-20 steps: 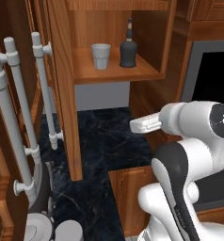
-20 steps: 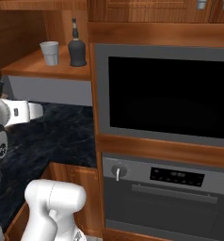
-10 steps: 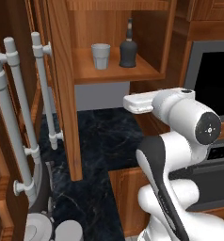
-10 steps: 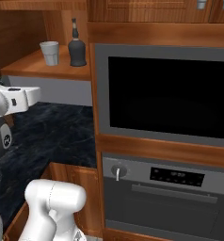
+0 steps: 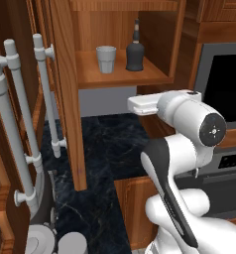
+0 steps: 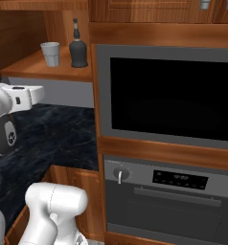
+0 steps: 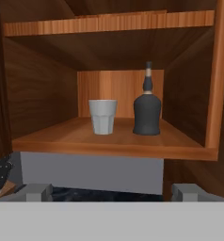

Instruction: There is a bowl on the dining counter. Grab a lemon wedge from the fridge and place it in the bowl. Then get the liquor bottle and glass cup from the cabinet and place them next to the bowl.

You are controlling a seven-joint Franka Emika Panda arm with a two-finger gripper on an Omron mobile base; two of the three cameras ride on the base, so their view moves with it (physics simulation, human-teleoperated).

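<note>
The cabinet [image 5: 122, 74] stands open, and on its shelf the pale glass cup [image 5: 106, 58] sits left of the dark liquor bottle [image 5: 135, 52]; both are upright and a little apart. From the right side I see the glass cup [image 6: 51, 53] and the liquor bottle [image 6: 78, 48] again. In the hand view the glass cup [image 7: 103, 116] and liquor bottle [image 7: 147, 110] lie straight ahead, well beyond my gripper [image 7: 111, 193]. Its jaws are open and hold nothing. My white hand [image 5: 142, 104] hovers below and in front of the shelf edge. The bowl, lemon wedge and fridge are out of view.
The open cabinet door with long grey bar handles [image 5: 44, 94] stands at the left. A black marble counter [image 5: 110, 144] runs under the shelf. A black built-in oven [image 6: 173, 100] and a second oven with a knob [image 6: 119, 176] fill the right. A knife block [image 7: 3, 172] sits low left.
Over the last second my hand has risen toward the shelf's height and drawn slightly left; in the last half second it barely moved. The cup and bottle stayed put, and the jaws stayed open.
</note>
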